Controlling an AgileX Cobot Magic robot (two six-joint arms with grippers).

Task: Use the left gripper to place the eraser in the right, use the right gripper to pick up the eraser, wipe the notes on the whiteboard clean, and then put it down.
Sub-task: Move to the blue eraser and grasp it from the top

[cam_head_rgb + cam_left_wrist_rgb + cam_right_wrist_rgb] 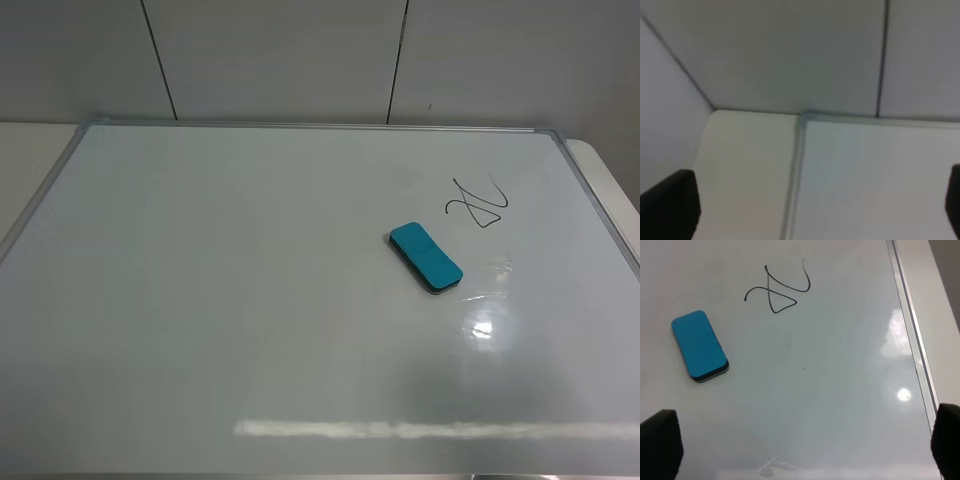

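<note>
Eraser (425, 257) lies flat on whiteboard (200, 300), right of centre in the high view, just lower-left of notes (477, 203), apart from them. Left gripper (810, 205) and right gripper (802, 445) show only as cropped black tips at the wrist-frame edges. Both are spread wide, gripping nothing.
</note>
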